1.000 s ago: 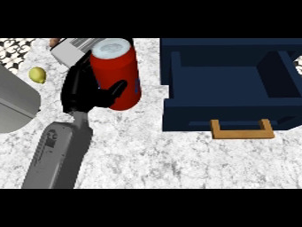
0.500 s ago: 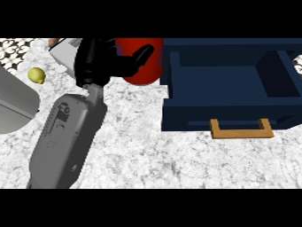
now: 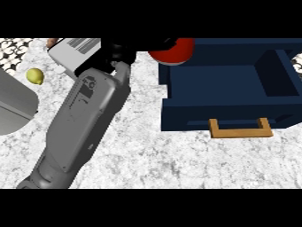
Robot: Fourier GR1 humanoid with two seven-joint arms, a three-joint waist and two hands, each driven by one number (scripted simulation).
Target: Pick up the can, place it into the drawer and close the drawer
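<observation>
Can [image 3: 172, 51] sat at 12 o'clock, cut by the frame's top edge, over the drawer's [image 3: 231, 116] back-left corner, lifted off the counter [image 3: 179, 159] by my read. The hand [image 3: 124, 51] showed just left of it at 11 o'clock, black fingers wrapped toward the red body; looked like a grasp on the can, though the contact itself was mostly out of frame. The forearm ran from 7 o'clock up to the hand. Which arm: judged it the left, since it came in from lower left. The other hand showed nowhere.

Step in hand: carry the can over the open drawer.
- Move it toward 2 o'clock so it clears the left wall and sits over the dark cavity, not the rim.
- Lower before letting go; a can released high would likely roll or tip.
- Keep the forearm off the front panel and the wooden handle [image 3: 240, 129] at 4 o'clock.
- Let go only once the base is inside the walls, then go to the handle or front face to push shut.

Hard to make out:
- Can's top and most of the hand cut off at the frame's top.
- Can's tilt: couldn't tell.
- Drawer's inner divider and depth dim.
- Grey box [image 3: 75, 51] at 11 o'clock partly behind the arm.
- Small yellow object [image 3: 35, 76] at 10 o'clock, unidentified.
- Grey slab [image 3: 3, 102] at 9 o'clock cut by the left edge.
</observation>
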